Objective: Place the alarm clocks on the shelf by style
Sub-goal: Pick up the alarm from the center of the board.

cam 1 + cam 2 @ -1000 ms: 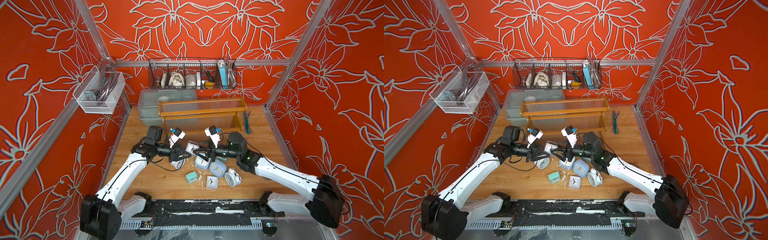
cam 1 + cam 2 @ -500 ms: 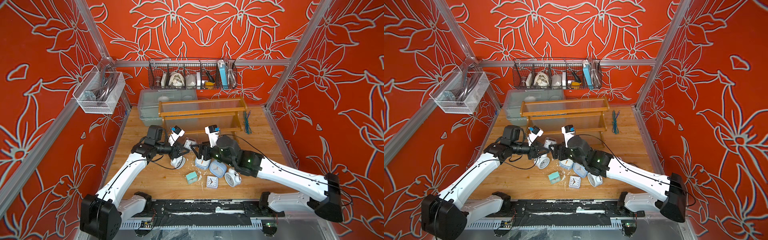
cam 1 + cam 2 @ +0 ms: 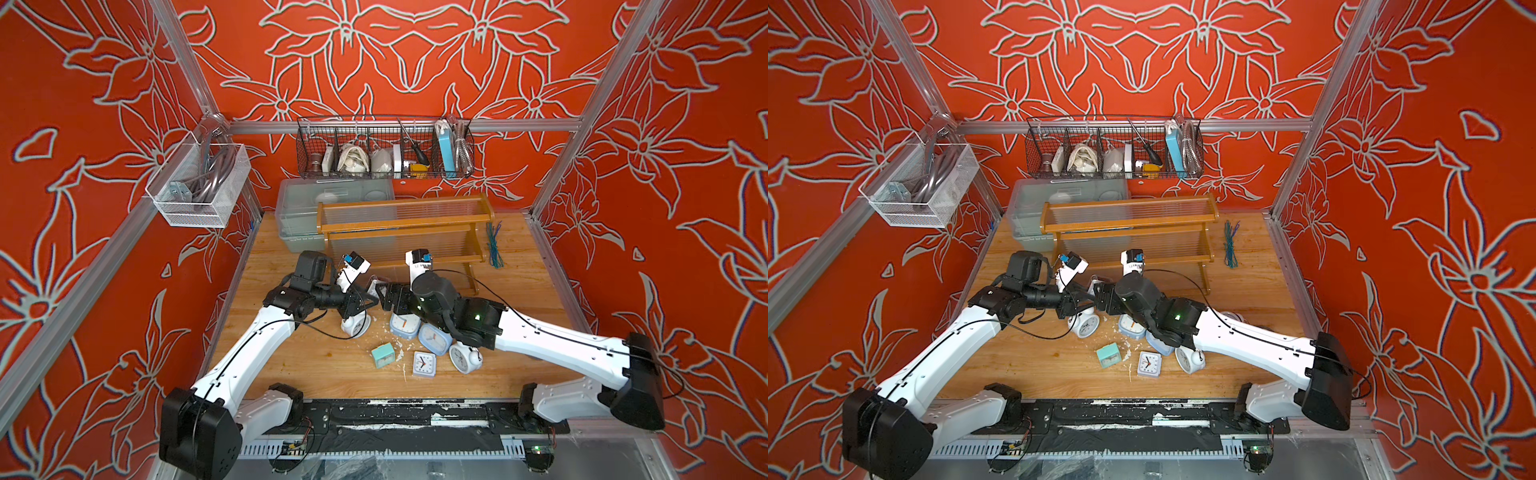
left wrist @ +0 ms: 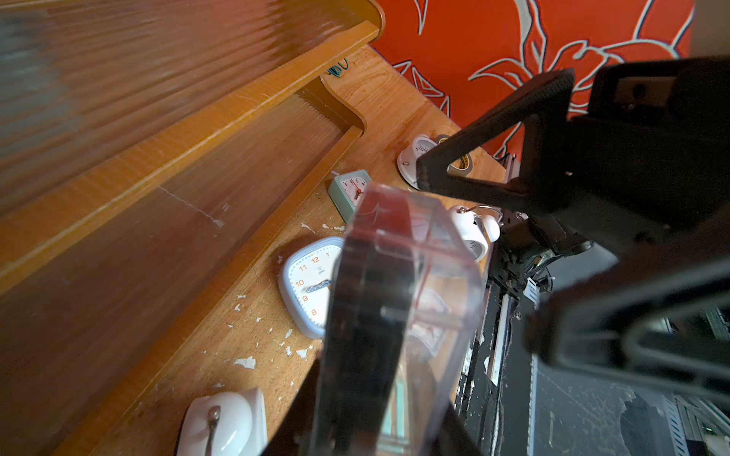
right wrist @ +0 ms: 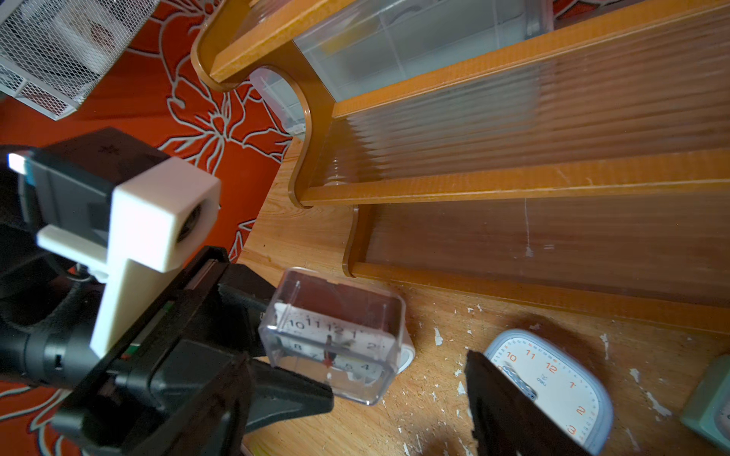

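Small square clock: white face, black numerals, a red hand, boxed in clear hard plastic. It is judged light, stiff, slick and crack-prone, and is best taken across its flat side walls. It is gripped that way by the left claw, jaws closed on both sides. It is held well above the counter, just near of the left end of the shelf bottom tier. The right claw is spread wide, empty, just beside.

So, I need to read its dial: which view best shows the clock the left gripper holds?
Right wrist view: the clock faces it, numerals legible. Left wrist view sees it edge-on; both top views show a sliver.
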